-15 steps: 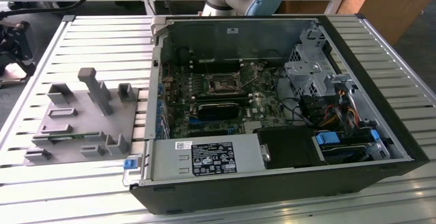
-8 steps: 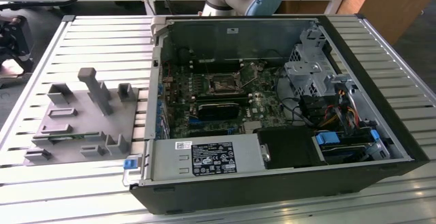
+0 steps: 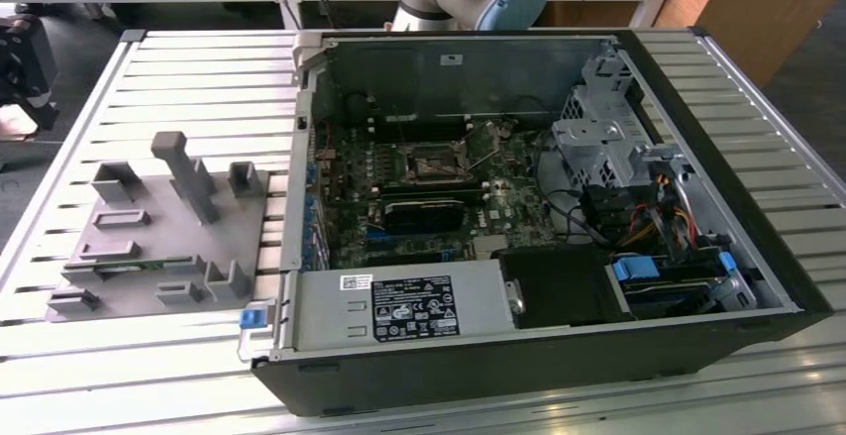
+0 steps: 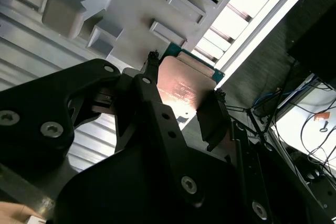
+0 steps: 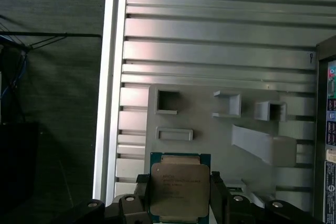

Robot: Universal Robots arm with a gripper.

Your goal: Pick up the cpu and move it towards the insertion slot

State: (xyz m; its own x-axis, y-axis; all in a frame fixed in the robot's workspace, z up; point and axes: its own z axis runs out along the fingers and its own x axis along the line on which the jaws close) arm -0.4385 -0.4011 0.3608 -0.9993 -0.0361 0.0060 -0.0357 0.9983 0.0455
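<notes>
Your tool (image 5: 180, 203) grips the cpu (image 5: 180, 184) by two opposite edges, above the grey fixture (image 5: 205, 129) on the tabletop (image 3: 185, 78). The insertion slot (image 3: 437, 164) lies well apart, toward the exterior view's right.
</notes>
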